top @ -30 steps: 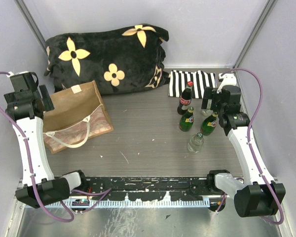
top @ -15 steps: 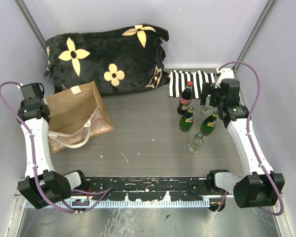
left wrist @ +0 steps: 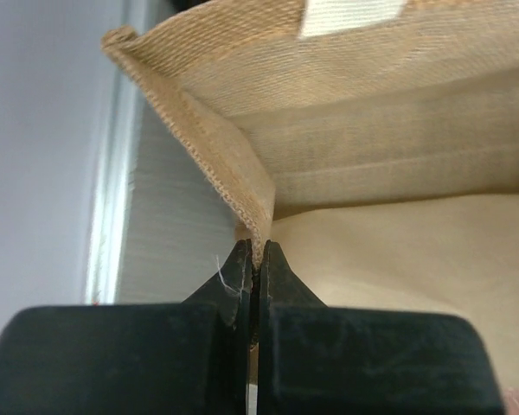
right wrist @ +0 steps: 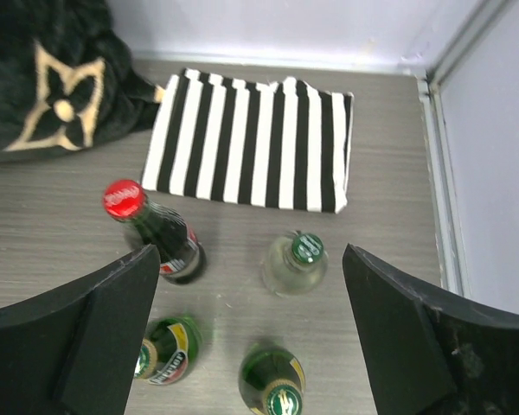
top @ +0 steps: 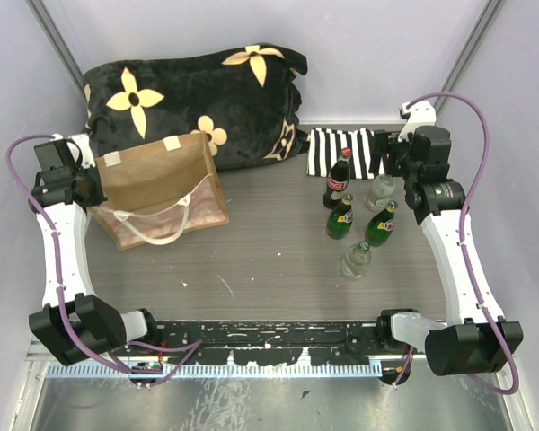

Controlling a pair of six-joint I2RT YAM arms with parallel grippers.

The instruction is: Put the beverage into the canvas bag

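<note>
The canvas bag stands open at the left, tan with cream handles. My left gripper is shut on its left rim. In the left wrist view the woven rim runs down between the closed fingertips of the left gripper. Several beverage bottles stand at the right: a red-capped cola bottle, a clear green-capped one, two green ones, and another clear one. My right gripper hangs open above them. In its own view the right gripper looks down on the clear bottle and the cola bottle.
A black flowered blanket lies along the back wall, just behind the bag. A black-and-white striped cloth lies flat behind the bottles. Grey walls close in on the left, right and back.
The left gripper has shut on the bag's rim, and the bag has shifted right and back toward the blanket, standing more open. The right gripper has risen.
</note>
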